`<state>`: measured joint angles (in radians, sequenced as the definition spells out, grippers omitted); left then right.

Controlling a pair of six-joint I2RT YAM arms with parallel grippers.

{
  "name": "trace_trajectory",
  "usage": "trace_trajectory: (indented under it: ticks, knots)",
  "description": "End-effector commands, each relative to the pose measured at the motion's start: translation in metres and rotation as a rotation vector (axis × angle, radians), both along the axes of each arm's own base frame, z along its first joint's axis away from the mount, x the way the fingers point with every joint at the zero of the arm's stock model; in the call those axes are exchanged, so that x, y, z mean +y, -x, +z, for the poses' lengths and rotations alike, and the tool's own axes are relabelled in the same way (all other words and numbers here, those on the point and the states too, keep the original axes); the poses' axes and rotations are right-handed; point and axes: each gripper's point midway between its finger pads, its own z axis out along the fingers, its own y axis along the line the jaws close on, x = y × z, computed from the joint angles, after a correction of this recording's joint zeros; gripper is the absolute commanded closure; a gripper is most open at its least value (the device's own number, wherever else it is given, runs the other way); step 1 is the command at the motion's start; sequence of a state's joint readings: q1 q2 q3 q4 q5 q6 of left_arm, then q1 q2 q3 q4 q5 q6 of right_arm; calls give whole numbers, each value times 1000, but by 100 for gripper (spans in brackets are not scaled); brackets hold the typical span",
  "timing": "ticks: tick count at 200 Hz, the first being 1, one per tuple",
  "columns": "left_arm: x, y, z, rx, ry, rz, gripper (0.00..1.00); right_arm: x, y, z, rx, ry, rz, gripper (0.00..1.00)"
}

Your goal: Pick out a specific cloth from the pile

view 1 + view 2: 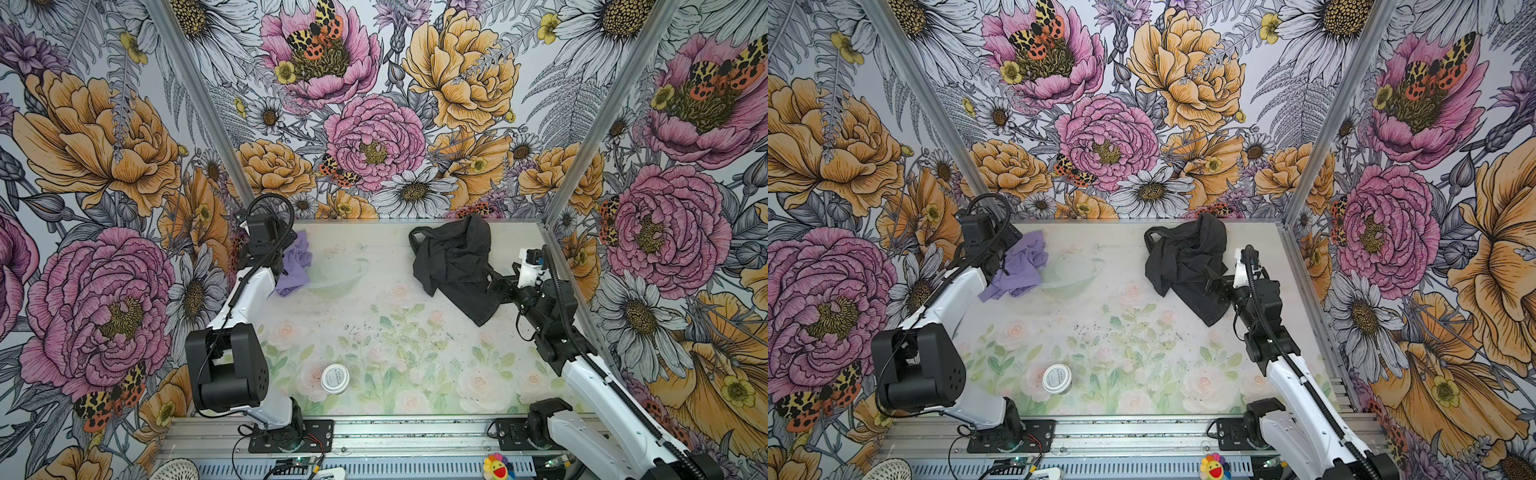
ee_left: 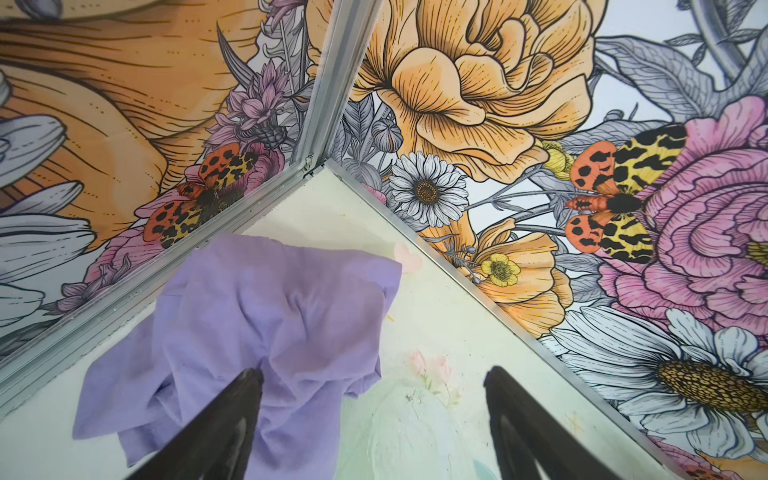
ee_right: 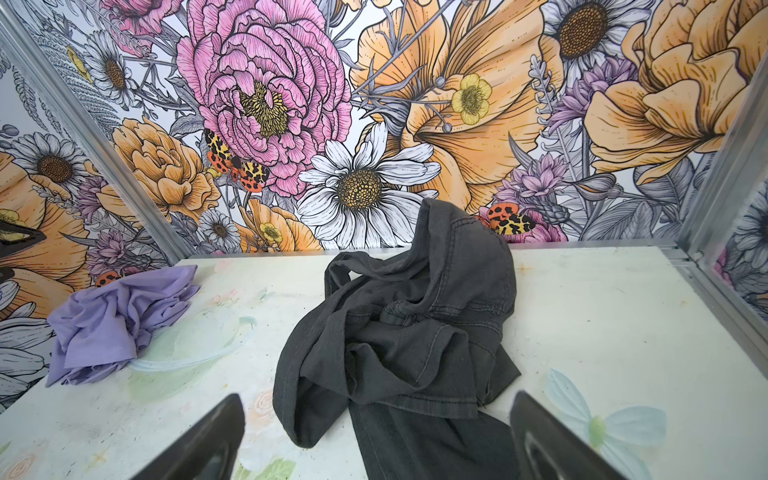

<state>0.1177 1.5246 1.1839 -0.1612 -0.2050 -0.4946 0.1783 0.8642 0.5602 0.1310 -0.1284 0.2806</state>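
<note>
Lavender cloth crumpled, far left; charcoal-black cloth with strap loop heaped far right; well apart.

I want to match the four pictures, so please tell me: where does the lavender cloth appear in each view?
Top view: lavender cloth at rear left of the table.
Top view: same rear-left spot.
Left wrist: just beyond the open jaws, before the table corner.
Right wrist: apart from the black cloth, off to its side.
Shared landmark: the metal corner post, in all four; the cloth lies near its foot.
</note>
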Motion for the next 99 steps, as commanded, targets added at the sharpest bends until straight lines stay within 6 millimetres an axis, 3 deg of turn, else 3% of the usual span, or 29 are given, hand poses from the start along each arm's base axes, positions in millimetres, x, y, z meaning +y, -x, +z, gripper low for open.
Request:
trace_trajectory:
  ticks: [1,99]
  knots:
    - [-4,8,16,-41,-86,-5,13,3,2,19,-44,-11,12,1]
    - [-64,54,89,-234,-372,-120,7,3,0,16,-37,-9,8,0]
